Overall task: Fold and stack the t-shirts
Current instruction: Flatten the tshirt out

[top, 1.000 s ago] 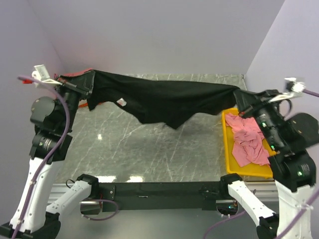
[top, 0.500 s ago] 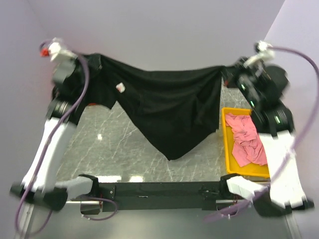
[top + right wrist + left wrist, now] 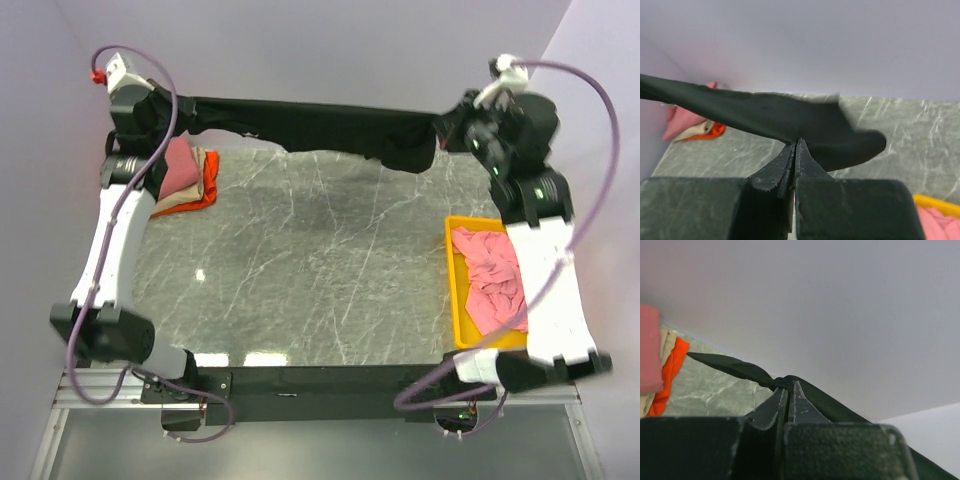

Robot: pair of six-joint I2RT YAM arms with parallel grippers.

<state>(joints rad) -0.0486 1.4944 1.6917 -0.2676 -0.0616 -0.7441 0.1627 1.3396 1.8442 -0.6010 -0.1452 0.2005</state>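
The large black t-shirt (image 3: 320,125) hangs stretched in the air along the far edge of the table, held at both ends. My left gripper (image 3: 178,108) is shut on its left end; in the left wrist view the cloth (image 3: 740,369) runs out from the fingertips. My right gripper (image 3: 443,128) is shut on its right end, where the cloth (image 3: 790,117) bunches. A folded stack with a dusty-red shirt (image 3: 178,170) on beige and orange ones (image 3: 203,188) lies at the far left. A crumpled pink shirt (image 3: 492,275) lies in the yellow bin (image 3: 455,300).
The yellow bin stands along the right side of the grey marble table (image 3: 310,270). Pale walls close in the back and both sides. The arms' bases and a black rail sit at the near edge.
Both arms swung the black t-shirt back toward the far wall. It hung low over the table's middle before; now it is pulled into a narrow band at the far edge.
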